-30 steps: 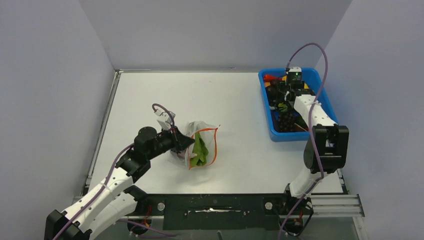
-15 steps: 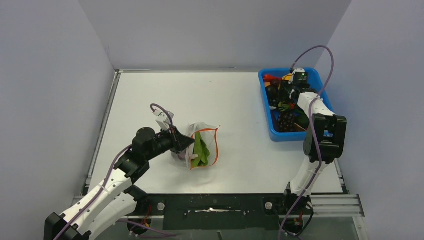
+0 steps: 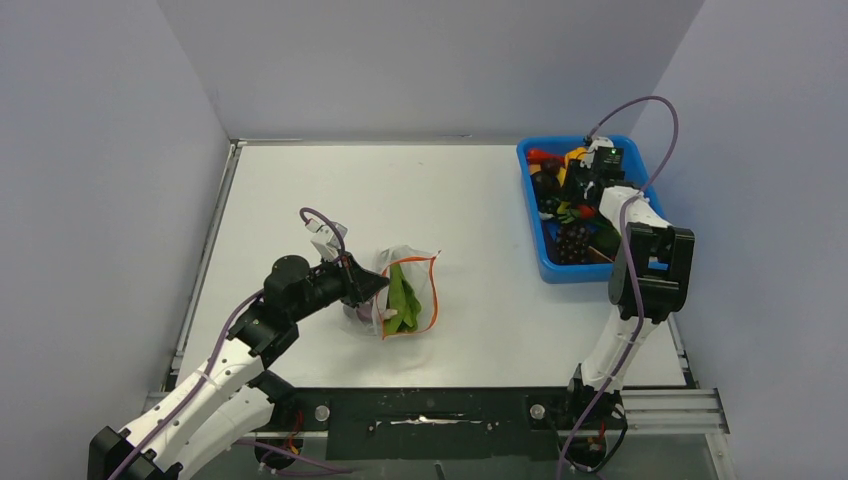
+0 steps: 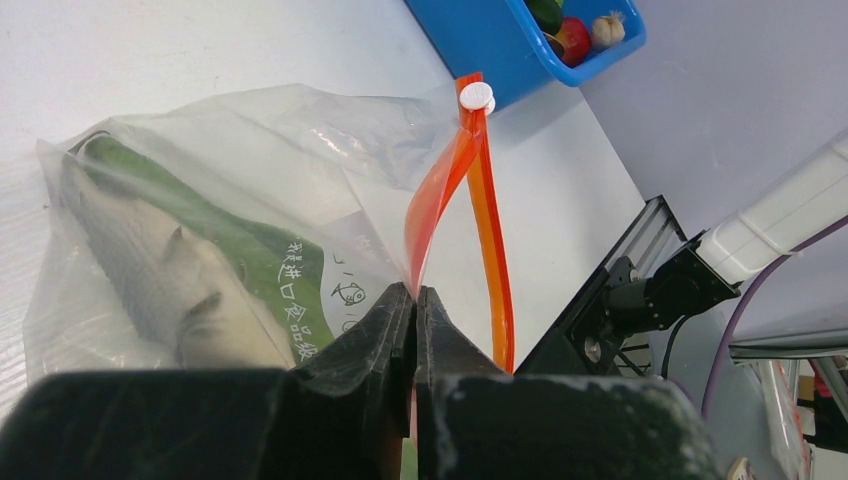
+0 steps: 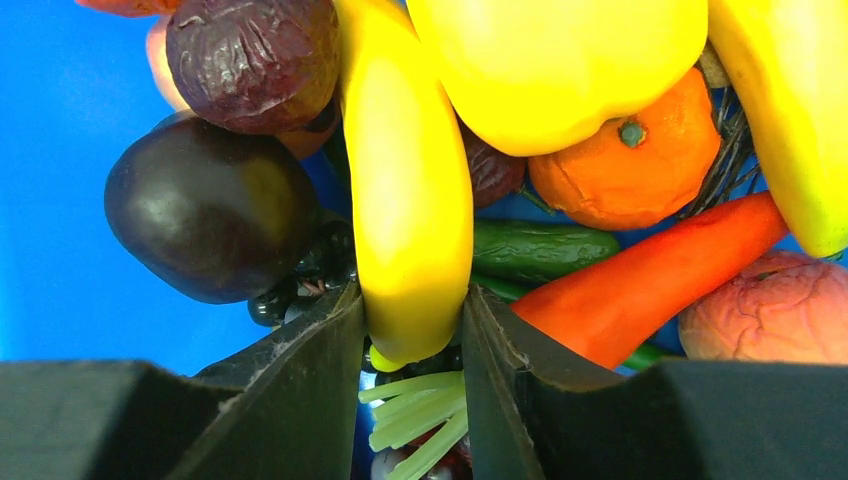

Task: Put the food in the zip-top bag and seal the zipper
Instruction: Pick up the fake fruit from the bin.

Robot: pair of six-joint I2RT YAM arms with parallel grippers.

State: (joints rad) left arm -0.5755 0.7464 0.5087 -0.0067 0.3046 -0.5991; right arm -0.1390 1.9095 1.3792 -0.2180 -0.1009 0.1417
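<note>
The clear zip-top bag (image 3: pixel 412 268) lies mid-table with green leaves (image 3: pixel 403 297) inside. My left gripper (image 3: pixel 375 287) is shut on the near lip of its orange-red zipper (image 3: pixel 433 290). In the left wrist view the jaws (image 4: pixel 415 292) pinch the zipper strip (image 4: pixel 440 200), holding the bag (image 4: pixel 250 170) mouth open, with the food (image 4: pixel 240 240) showing through. My right gripper (image 3: pixel 572 200) is down in the blue bin. In the right wrist view its jaws (image 5: pixel 412 300) press both sides of a yellow banana (image 5: pixel 410 180), beside a purple aubergine (image 5: pixel 205 225).
The blue bin (image 3: pixel 560 275) stands at the back right and also shows in the left wrist view (image 4: pixel 490 50). It holds several toys: a yellow pepper (image 5: pixel 550 60), an orange (image 5: pixel 620 150), an orange-red carrot (image 5: pixel 640 280) and a green cucumber (image 5: pixel 540 250). Grey walls enclose the table.
My right gripper has moved a little lower into the bin. The left gripper and the bag have hardly moved.
</note>
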